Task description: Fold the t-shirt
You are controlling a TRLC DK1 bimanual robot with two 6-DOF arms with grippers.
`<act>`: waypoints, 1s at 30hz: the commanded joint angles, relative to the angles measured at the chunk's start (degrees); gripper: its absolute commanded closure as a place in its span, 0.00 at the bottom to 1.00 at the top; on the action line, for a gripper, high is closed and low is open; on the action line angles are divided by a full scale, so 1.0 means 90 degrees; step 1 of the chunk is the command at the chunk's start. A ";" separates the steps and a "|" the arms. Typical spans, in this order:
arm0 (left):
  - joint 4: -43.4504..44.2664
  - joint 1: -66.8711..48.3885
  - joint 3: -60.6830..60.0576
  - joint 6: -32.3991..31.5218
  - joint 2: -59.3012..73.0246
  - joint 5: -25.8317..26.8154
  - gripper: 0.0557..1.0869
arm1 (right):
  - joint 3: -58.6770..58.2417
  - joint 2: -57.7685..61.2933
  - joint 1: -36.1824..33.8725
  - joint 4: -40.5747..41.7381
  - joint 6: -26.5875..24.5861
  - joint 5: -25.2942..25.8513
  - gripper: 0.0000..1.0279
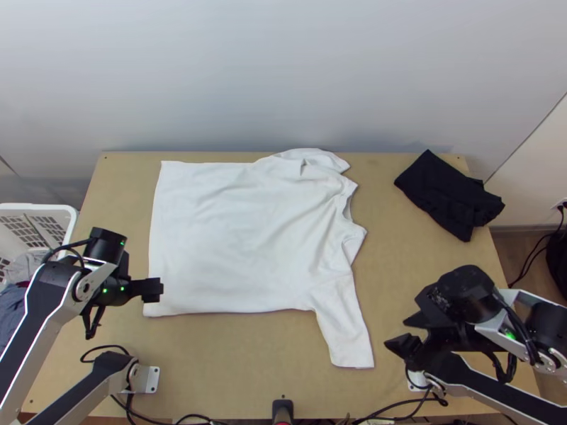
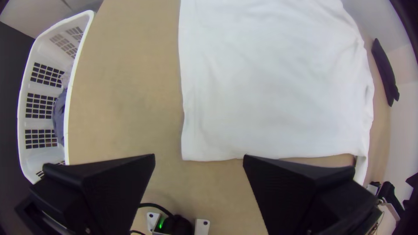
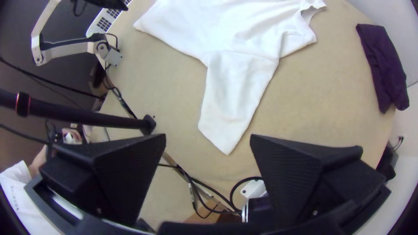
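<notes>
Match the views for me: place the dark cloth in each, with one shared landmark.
Top view: the dark cloth lies near the table's far right corner.
Left wrist view: the dark cloth is a narrow shape beyond the t-shirt.
Right wrist view: the dark cloth lies across bare wood from the t-shirt.
Shared landmark: the t-shirt, between the dark cloth and the laundry basket.

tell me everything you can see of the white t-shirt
The white t-shirt is plain, soft-looking cloth with light wrinkles, spread unfolded on the table. Its straight hem faces left, the neckline right. The near sleeve stretches toward the near edge; the far sleeve lies rumpled by the far edge. Neither the left gripper nor the right gripper holds it.
</notes>
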 commanded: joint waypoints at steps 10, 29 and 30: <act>0.0990 0.0106 -0.1205 0.0136 0.0021 -0.0323 0.05 | 0.1697 0.1510 -0.2511 0.1334 0.0135 -0.0031 0.03; 0.1762 -0.0675 -0.2103 -0.0489 0.0832 -0.0304 0.25 | 0.2195 0.2243 -0.2443 0.1969 0.0721 -0.0031 0.03; 0.1830 -0.0744 -0.2171 -0.0548 0.0841 -0.0304 0.28 | 0.2185 0.2253 -0.2453 0.1969 0.0731 -0.0031 0.03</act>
